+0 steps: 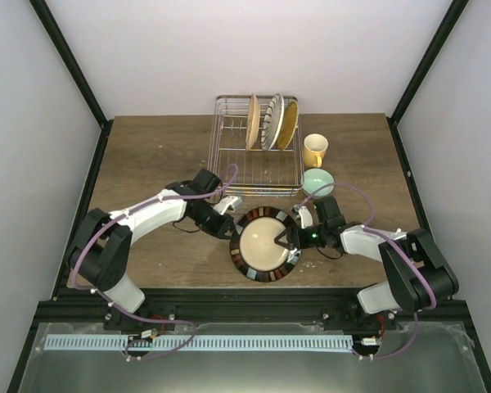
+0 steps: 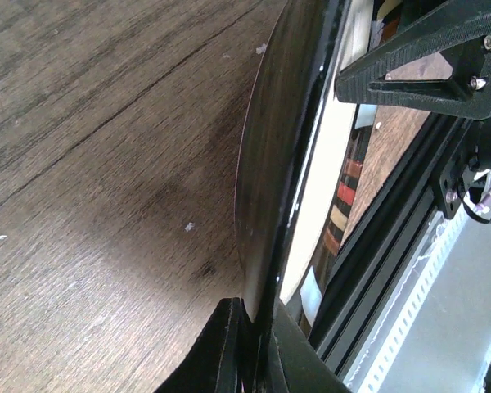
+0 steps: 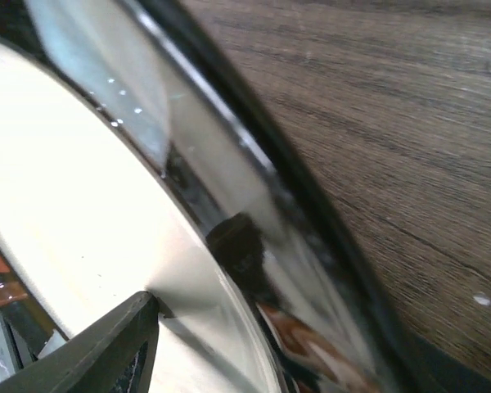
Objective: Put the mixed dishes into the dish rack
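Left fingers (image 2: 217, 354) clench the left rim of the dark-rimmed plate (image 1: 262, 246), holding it above the near-middle of the worktop (image 1: 147, 155) before the dish rack (image 1: 231, 151), while right fingers (image 3: 106, 344) straddle the opposite rim, grip unclear, seemingly for a handover.

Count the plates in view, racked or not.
4. Three stand on edge in the dish rack: tan plate, striped plate, yellow plate. The dark-rimmed plate is in front, pinched by the left gripper. Another could hide between the racked ones.

Four plates (image 1: 266, 246), one mug (image 1: 315, 150), one bowl (image 1: 317, 181)
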You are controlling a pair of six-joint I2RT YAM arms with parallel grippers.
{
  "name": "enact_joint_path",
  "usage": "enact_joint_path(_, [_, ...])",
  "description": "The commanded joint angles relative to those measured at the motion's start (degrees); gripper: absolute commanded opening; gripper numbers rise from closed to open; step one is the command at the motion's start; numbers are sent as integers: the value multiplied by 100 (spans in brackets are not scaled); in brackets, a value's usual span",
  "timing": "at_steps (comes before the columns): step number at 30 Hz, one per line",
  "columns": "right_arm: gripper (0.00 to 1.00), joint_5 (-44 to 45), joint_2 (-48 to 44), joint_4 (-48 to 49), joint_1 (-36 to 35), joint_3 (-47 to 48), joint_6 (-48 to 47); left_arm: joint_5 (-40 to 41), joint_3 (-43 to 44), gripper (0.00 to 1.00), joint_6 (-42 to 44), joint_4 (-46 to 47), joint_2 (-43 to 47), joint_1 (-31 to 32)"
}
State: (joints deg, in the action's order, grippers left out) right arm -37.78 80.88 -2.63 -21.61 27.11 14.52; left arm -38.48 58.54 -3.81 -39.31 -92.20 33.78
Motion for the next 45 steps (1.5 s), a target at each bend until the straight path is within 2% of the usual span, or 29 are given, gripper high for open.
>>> enact_joint_path(1, [58,-798,-53,1072,-144,-340,246,-876,38,0,403,664,-111,43])
enact_joint_path(6, [27,-1362,-149,1419,-142,-532,307,-883,130,0,554,624,-273,-128])
enact_joint_path(8, [18,-1559,-170,1416,-142,-504,354,-883,186,0,591,633,-364,-169])
enact_joint_path(20, [4,-1737,-1123,662,-142,0,452,-914,365,0,682,820,-669,-232])
enact_joint_path(21, [2,-1701,-1176,548,-142,85,450,-887,370,5,680,815,-667,-237])
enact_joint_path(25, [1,-1442,-1465,-146,-142,492,348,-659,332,37,677,799,-455,-245])
enact_joint_path(30, [1,-1088,-1809,-890,-141,938,172,-250,165,58,799,706,45,-257])
enact_joint_path(33, [1,-980,-1873,-1137,-143,1110,123,-19,68,63,821,674,313,-299])
enact_joint_path(39, [1,-882,-1785,-1469,-142,1338,-16,441,26,65,816,560,734,-352])
enact_joint_path(45, [1,-555,-1673,-1790,-144,1588,-128,1451,1,69,777,577,1298,-513])
